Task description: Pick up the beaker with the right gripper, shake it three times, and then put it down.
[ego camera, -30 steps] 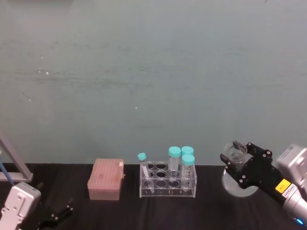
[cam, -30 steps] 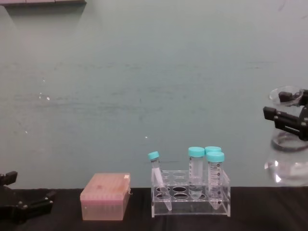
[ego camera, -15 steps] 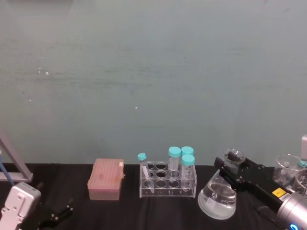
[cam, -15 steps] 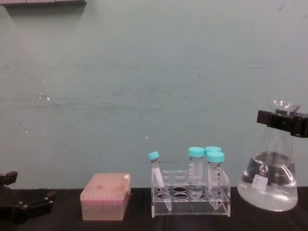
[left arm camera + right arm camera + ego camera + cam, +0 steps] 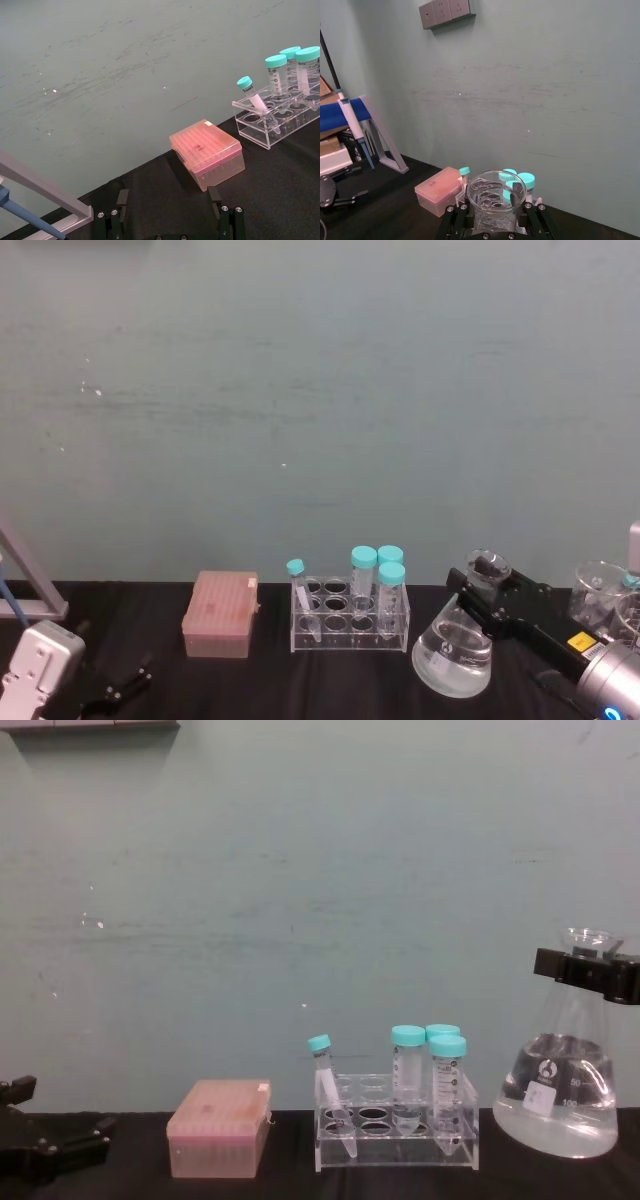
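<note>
While the right hand [image 5: 478,590] pinches the narrow neck of the conical flask [image 5: 455,655] just under its flared rim, the flask's wide body hangs below the fingers, just to the right of the clear tube rack [image 5: 350,625] and slightly tilted. Clear liquid lies pooled in its lower part, and white printed marks show on the glass in the chest view. Whether its base touches the black counter [image 5: 260,685] cannot be told. The rack holds four teal-capped tubes [image 5: 364,570], the slim one at its left end leaning. Left of the rack stands a pink pipette tip box [image 5: 221,613]. Well beyond that, farther left of the rack, the left hand [image 5: 118,688] sits low over the counter with its fingers spread and nothing between them. Right of the rack, past the flask, more clear glassware [image 5: 600,590] stands at the counter's edge. A scuffed teal wall [image 5: 320,390] rises directly behind the rack.
</note>
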